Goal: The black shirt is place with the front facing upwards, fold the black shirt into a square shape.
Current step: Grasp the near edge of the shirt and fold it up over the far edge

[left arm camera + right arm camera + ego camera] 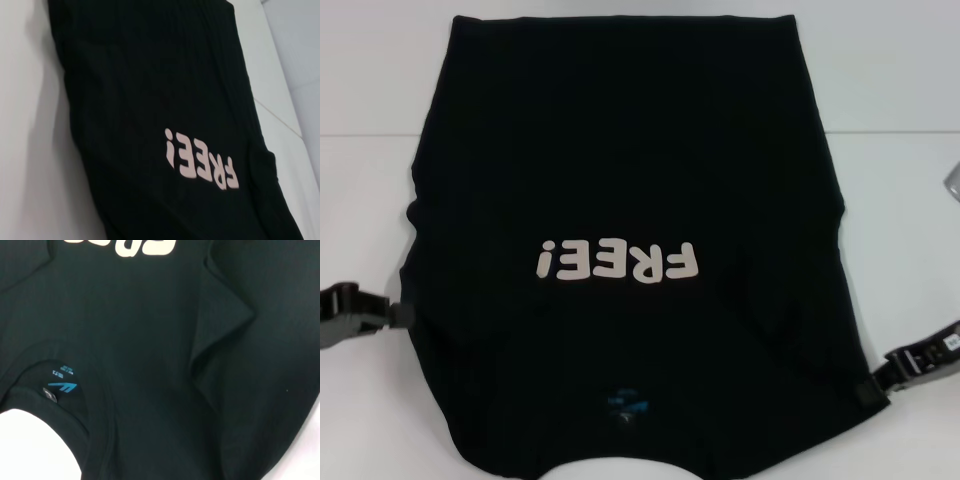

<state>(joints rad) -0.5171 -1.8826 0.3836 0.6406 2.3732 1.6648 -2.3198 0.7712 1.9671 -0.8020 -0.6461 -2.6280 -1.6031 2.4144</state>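
Black shirt [620, 200] lies print-up on the bench [900, 210]; left gripper [405, 318] and right gripper [875, 388] flank its shoulders for folding, though I can't tell their fingers' state.

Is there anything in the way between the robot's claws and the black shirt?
No. The left gripper and right gripper each already sit at a side edge of the black shirt, and nothing visible lies between them.

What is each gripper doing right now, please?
Left gripper: at the black shirt's left edge; grip cannot be told.
Right gripper: at the shirt's right edge, near the collar end; grip cannot be told.
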